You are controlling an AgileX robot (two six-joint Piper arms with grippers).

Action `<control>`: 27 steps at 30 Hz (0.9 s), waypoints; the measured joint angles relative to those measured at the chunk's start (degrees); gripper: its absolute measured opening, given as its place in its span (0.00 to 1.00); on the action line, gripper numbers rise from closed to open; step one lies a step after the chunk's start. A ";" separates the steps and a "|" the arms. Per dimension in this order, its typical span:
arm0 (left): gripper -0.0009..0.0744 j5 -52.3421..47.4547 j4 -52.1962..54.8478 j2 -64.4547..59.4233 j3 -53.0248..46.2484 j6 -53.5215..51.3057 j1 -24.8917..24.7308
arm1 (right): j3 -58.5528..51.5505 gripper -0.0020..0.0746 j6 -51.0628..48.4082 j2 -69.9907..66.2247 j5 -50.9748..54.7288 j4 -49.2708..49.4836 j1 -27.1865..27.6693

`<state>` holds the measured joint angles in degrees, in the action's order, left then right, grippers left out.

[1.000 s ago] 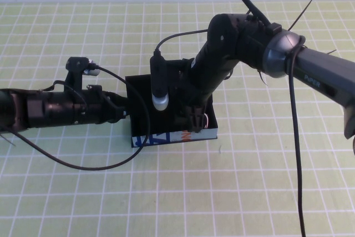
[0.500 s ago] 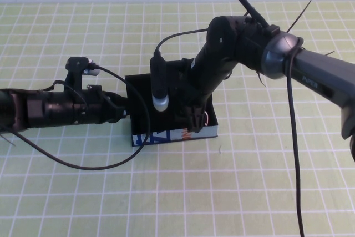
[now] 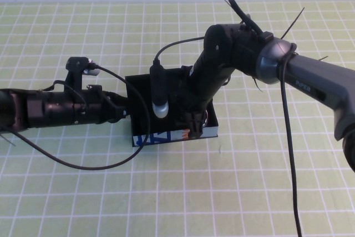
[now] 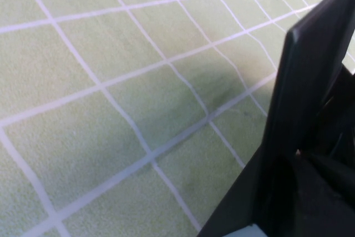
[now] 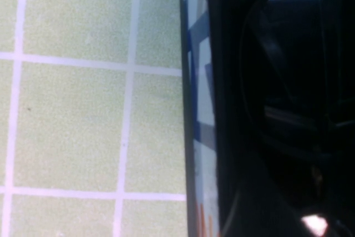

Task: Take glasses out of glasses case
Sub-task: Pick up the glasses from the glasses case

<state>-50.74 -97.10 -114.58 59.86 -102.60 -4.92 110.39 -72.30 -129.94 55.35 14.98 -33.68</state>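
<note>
Evidently the glasses (image 5: 297, 76) are lying inside the glasses case (image 3: 166, 135), directly under the right gripper (image 3: 194, 121); its grip cannot be told. The left gripper (image 3: 123, 109), likewise unreadable, is being kept at the case's side. Light, glossy, scratch-prone: the frame's bridge is judged the best hold.

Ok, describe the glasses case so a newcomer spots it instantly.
On the green checked mat, look mid-table where both arms meet: left gripper at its side, right gripper reaching inside. The glasses case is the black box; its white, blue and orange front is unique.
</note>
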 joint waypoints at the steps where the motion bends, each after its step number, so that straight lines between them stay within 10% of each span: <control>1: 0.01 0.00 0.00 0.00 0.00 0.00 0.00 | 0.00 0.41 0.00 0.00 0.00 0.00 0.00; 12: 0.01 -1.09 0.00 0.00 0.00 0.00 0.00 | 0.27 0.09 0.00 0.44 1.05 0.00 0.00; 27: 0.01 -1.43 0.14 5.94 0.00 1.64 0.00 | 2.56 0.09 9.24 6.28 7.20 -1.94 0.00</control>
<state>-52.17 -96.96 -108.64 59.86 -100.97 -4.92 112.94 -63.06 -123.66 62.55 13.05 -33.68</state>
